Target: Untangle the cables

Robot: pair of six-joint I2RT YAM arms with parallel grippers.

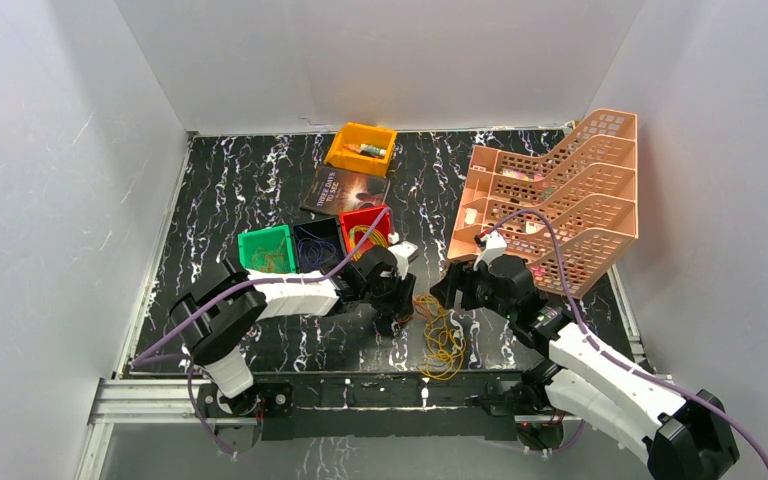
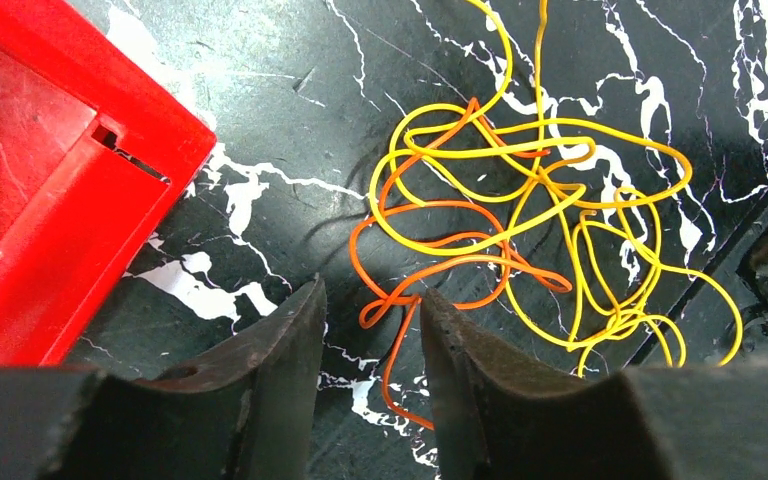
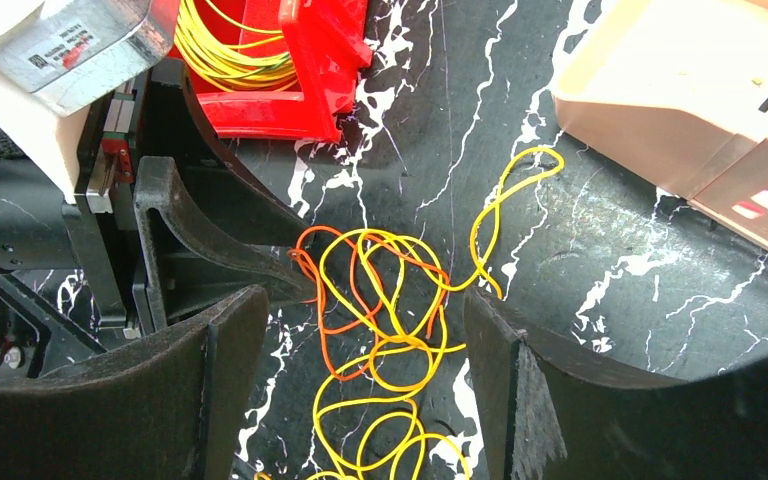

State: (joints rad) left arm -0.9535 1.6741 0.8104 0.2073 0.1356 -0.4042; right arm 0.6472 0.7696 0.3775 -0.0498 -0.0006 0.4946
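Observation:
A tangle of thin yellow and orange cables [image 1: 441,336] lies on the black marbled table [image 1: 240,180] between my two grippers. In the left wrist view the tangle [image 2: 530,210] spreads ahead of the fingers. My left gripper [image 2: 372,292] is closing, low over the table, with one orange strand [image 2: 392,355] lying between its jaws, not pinched. My right gripper [image 3: 365,297] is wide open and is held well above the tangle [image 3: 390,330]. The left gripper's fingers [image 3: 210,235] touch the orange loops from the left. No dark blue-purple cable shows in the tangle.
A red bin [image 1: 365,228] holding yellow cables [image 3: 230,50] stands just behind the left gripper [image 1: 405,312], beside blue [image 1: 317,245] and green [image 1: 265,250] bins. A book [image 1: 345,190] and yellow bin [image 1: 360,148] lie farther back. A pink file rack [image 1: 550,200] stands behind the right gripper [image 1: 447,290].

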